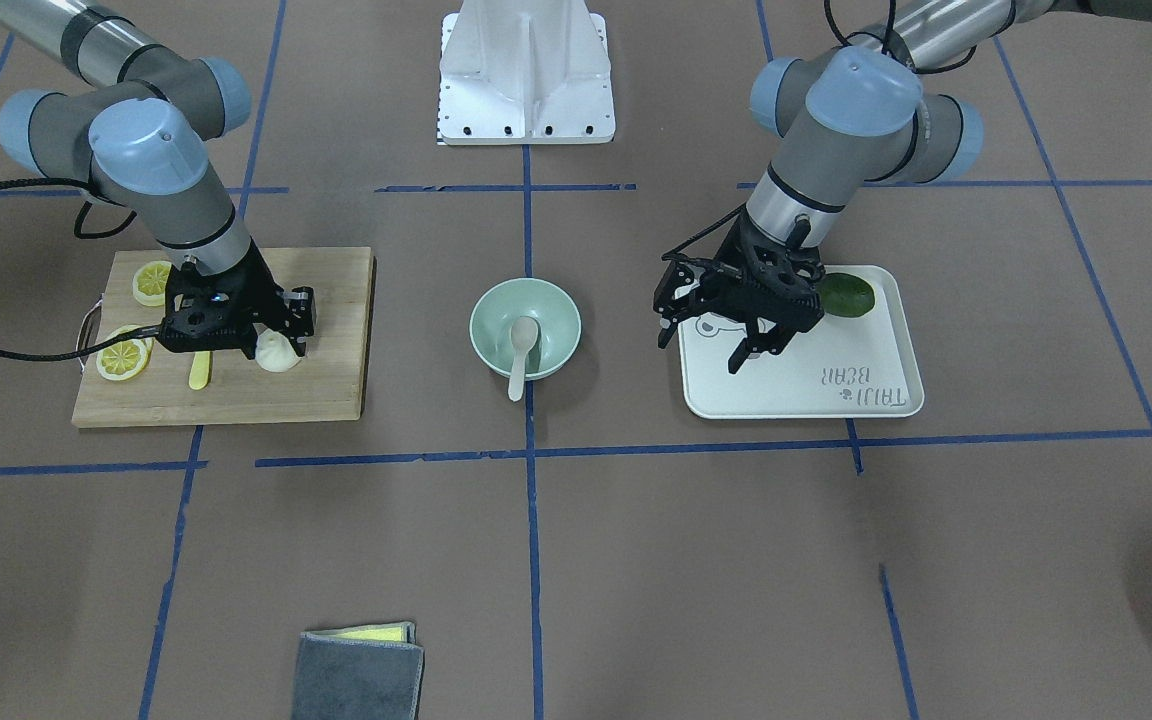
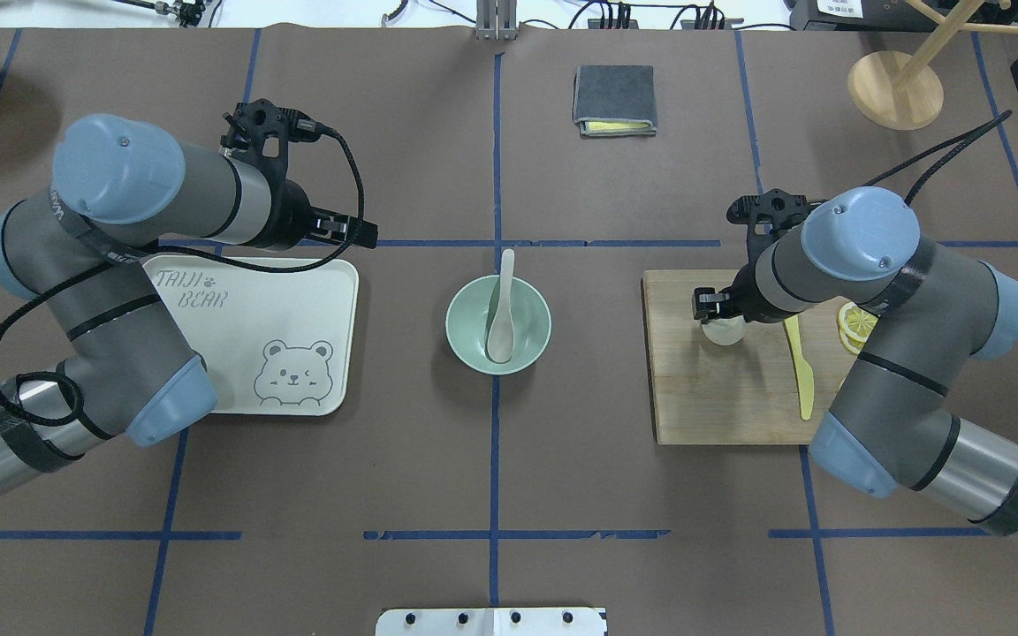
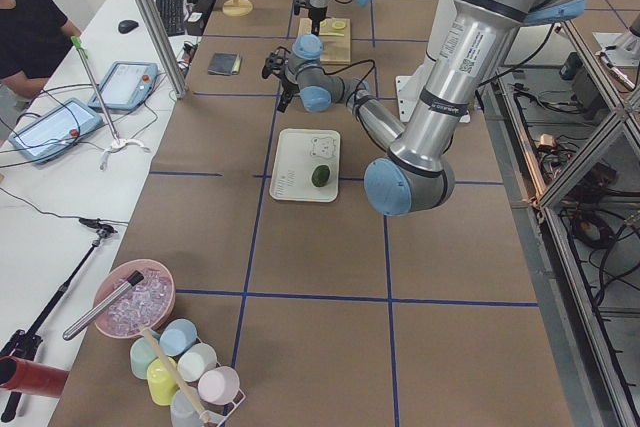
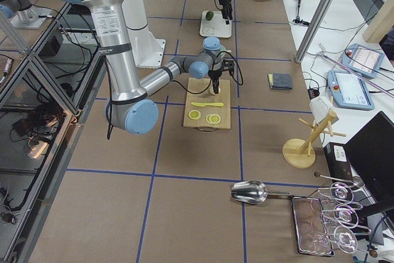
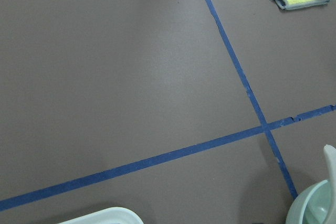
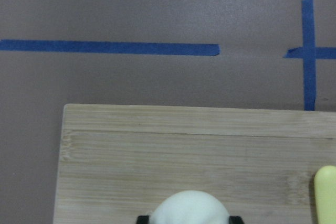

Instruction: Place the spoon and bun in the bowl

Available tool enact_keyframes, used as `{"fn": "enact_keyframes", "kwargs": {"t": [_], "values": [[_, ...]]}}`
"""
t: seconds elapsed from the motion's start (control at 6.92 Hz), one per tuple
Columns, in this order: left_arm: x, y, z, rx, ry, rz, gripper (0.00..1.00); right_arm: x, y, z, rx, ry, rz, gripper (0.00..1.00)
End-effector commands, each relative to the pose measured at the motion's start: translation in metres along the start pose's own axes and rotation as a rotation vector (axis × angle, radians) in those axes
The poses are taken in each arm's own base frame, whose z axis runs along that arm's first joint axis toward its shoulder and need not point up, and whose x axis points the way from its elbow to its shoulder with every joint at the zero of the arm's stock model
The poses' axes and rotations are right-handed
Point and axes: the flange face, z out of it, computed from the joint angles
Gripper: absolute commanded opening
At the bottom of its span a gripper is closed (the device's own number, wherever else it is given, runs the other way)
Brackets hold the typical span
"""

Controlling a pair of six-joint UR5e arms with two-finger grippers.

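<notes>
While my right gripper (image 6: 185, 219) clasps the small round white pleated bun (image 6: 188, 205) on the wooden board (image 2: 721, 397), the smooth mint-green bowl (image 2: 452, 309) lies left of it, mid-frame in the overhead view.

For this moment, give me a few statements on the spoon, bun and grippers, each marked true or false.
1. The spoon lies in the bowl. True.
2. The bun is in the bowl. False: it sits on the wooden board, between the right gripper fingers.
3. The left gripper holds the lime. False: it is open and empty over the tray; the lime lies on the tray.
4. The yellow knife lies on the board. True.
</notes>
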Motion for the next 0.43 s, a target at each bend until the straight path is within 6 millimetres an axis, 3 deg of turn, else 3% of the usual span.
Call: {"fn": "enact_keyframes", "kwargs": {"t": [0.0,0.14,0.29], "values": [[0.000,-0.002,-0.003,0.005,0.003,0.000,0.87,-0.002,0.001,-0.004,0.000,-0.010,-0.002,0.00],[-0.023,-0.009,-0.022,0.034,-0.017,-0.005,0.87,-0.010,0.001,-0.015,0.007,-0.029,0.000,0.00],[-0.066,0.001,-0.048,0.047,-0.053,-0.019,0.87,-0.042,-0.004,-0.039,0.019,-0.065,0.084,0.00]]}}
